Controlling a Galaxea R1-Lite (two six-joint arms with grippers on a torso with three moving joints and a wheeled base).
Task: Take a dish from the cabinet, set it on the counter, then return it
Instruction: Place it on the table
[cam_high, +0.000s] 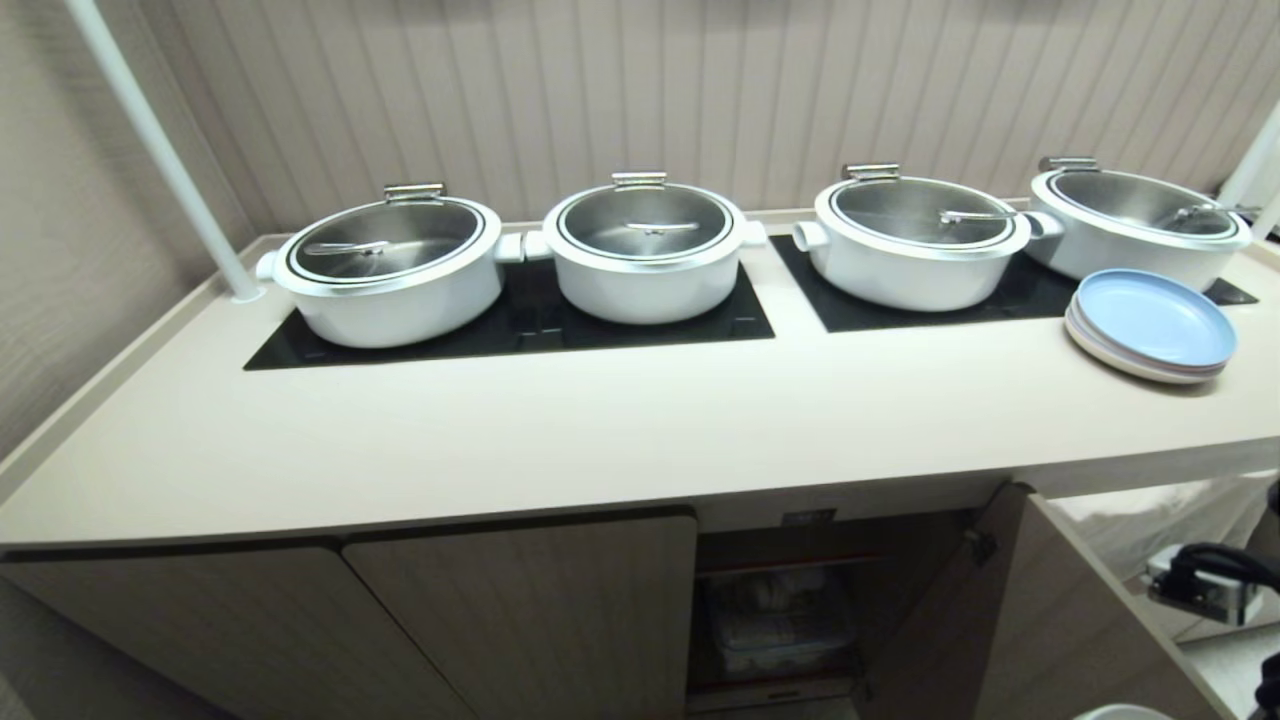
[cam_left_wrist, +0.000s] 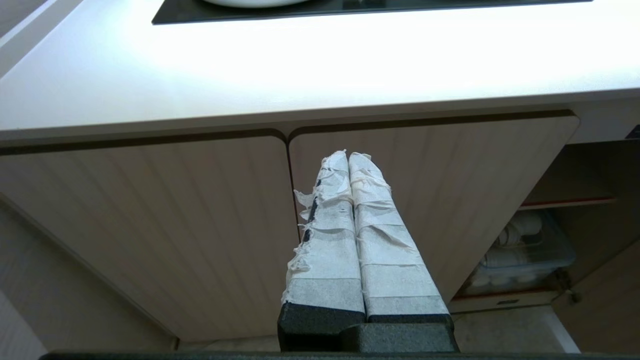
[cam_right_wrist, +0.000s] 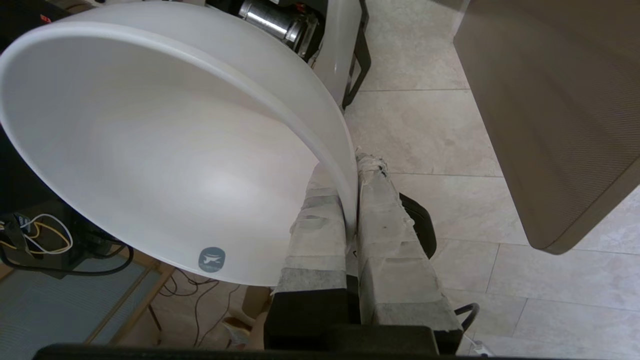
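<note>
The dish (cam_right_wrist: 150, 150), a plain white bowl with a small grey sticker, hangs tilted over the tiled floor. My right gripper (cam_right_wrist: 352, 170) is shut on its rim, one taped finger inside and one outside. This happens low beside the open cabinet door (cam_high: 1030, 620), right of the cabinet (cam_high: 520, 610). The beige counter (cam_high: 600, 430) runs above the cabinet. My left gripper (cam_left_wrist: 348, 156) is shut and empty, pointing at the closed cabinet doors (cam_left_wrist: 200, 210).
Several white pots with glass lids (cam_high: 390, 265) stand on black glass panels along the back of the counter. A stack of plates (cam_high: 1150, 325) lies at its right end. A clear bin of white cups (cam_high: 775, 620) sits inside the open compartment. A white pole (cam_high: 160, 150) rises at the left.
</note>
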